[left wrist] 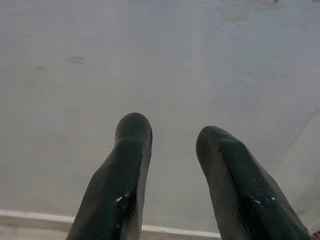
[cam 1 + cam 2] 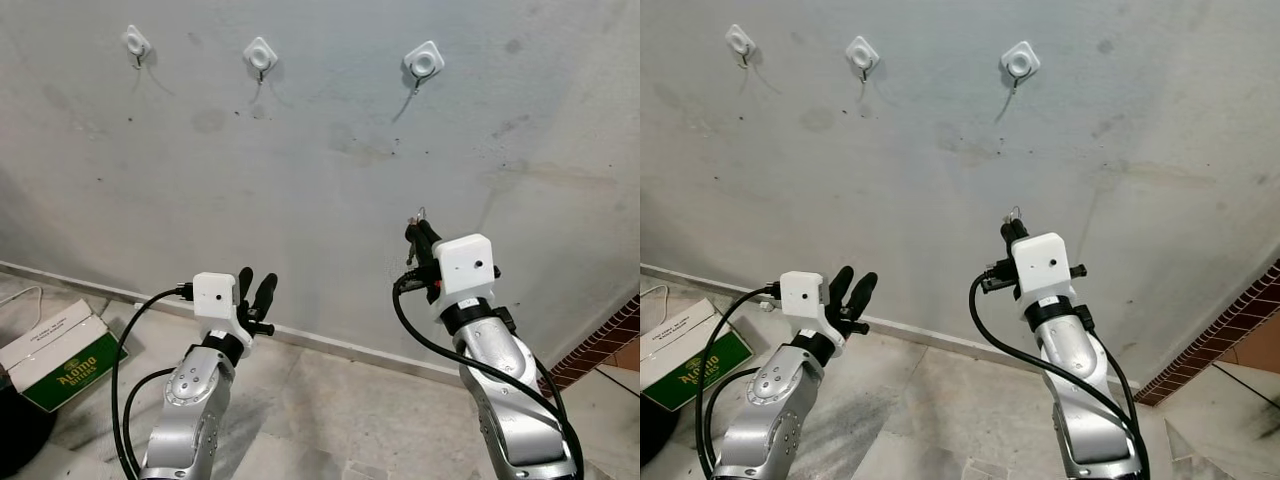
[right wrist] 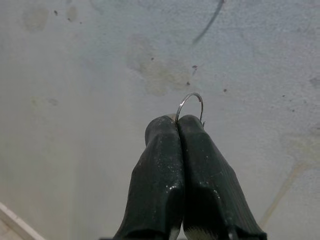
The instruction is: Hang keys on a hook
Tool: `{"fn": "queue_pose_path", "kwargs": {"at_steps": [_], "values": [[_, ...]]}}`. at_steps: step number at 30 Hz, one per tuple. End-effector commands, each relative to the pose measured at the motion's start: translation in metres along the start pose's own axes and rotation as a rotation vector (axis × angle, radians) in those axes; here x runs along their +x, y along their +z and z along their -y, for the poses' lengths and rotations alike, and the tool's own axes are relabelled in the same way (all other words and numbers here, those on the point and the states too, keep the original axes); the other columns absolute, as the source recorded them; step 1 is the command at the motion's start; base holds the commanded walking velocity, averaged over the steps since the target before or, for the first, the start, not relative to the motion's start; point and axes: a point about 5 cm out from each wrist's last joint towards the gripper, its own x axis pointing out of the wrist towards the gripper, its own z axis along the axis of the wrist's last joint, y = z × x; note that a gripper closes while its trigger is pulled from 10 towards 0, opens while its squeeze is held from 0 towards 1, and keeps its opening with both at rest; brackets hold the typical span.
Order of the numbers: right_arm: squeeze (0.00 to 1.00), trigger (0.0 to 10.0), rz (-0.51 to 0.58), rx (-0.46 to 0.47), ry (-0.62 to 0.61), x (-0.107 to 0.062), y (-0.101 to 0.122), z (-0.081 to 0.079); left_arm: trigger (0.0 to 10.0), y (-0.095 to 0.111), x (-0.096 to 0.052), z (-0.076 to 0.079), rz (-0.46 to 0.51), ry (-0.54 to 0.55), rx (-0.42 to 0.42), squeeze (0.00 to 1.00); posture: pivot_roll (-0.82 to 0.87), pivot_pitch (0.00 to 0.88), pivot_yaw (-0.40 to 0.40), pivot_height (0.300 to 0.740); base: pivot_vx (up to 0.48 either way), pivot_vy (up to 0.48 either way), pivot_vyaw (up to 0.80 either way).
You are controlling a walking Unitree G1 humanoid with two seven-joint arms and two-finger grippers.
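- Below the rightmost hook (image 2: 423, 63), the right gripper (image 2: 420, 232) is clamped on a key ring (image 3: 190, 106).
- Left gripper (image 2: 256, 284): fingers apart, lower left, near the wall (image 2: 320, 190).

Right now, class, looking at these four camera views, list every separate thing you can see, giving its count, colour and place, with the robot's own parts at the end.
Wall hooks: three, white square bases, in a row high on the wall.
Wall: one, grey and stained, facing the robot.
Skirting strip: one, pale, where wall meets floor.
Floor: grey concrete, below.
Cardboard box: one, white and green, on the floor at far left.
Brick edging: red-brown, at the lower right.
Key ring: one, thin silver wire, sticking out above the right jaws.
Left gripper: black jaws apart, raised low before the wall.
Right gripper: black jaws closed on the key ring, below the right-hand hook.
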Motion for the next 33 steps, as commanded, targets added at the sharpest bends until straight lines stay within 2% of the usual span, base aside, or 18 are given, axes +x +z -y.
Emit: {"fn": "queue_pose_path", "kwargs": {"at_steps": [1, 7, 18, 25, 27, 33], "values": [[0.00, 10.0, 0.024, 0.007, 0.012, 0.002, 0.006, -0.002, 10.0, 0.005, -0.001, -0.002, 0.020, -0.006, 0.016, 0.00, -0.12, 0.075, 0.082, 0.740, 0.000, 0.000, 0.00], [0.00, 10.0, 0.018, 0.005, 0.014, 0.002, 0.004, -0.002, 10.0, 0.004, -0.001, -0.002, 0.019, -0.009, 0.015, 0.00, -0.12, 0.076, 0.081, 0.740, 0.000, 0.000, 0.00], [0.00, 10.0, 0.009, 0.018, 0.024, -0.004, 0.003, -0.002, 10.0, 0.004, -0.003, -0.002, 0.015, -0.014, 0.017, 0.00, -0.12, 0.076, 0.081, 0.740, 0.252, 0.000, 0.00], [0.00, 10.0, -0.039, 0.036, 0.049, -0.026, -0.005, -0.005, 10.0, -0.002, -0.021, -0.008, -0.020, 0.010, 0.025, 0.00, -0.12, 0.080, 0.084, 0.740, 0.000, 0.000, 0.00], [0.00, 10.0, -0.059, 0.034, 0.055, -0.034, -0.009, -0.005, 10.0, -0.005, -0.032, -0.009, -0.034, 0.006, 0.025, 0.00, -0.12, 0.082, 0.082, 0.740, 0.000, 0.000, 0.00], [0.00, 10.0, -0.089, 0.030, 0.060, -0.047, -0.012, -0.002, 10.0, -0.007, -0.044, -0.009, -0.051, 0.013, 0.024, 0.00, -0.11, 0.080, 0.080, 0.740, 0.000, 0.000, 0.00]]}}
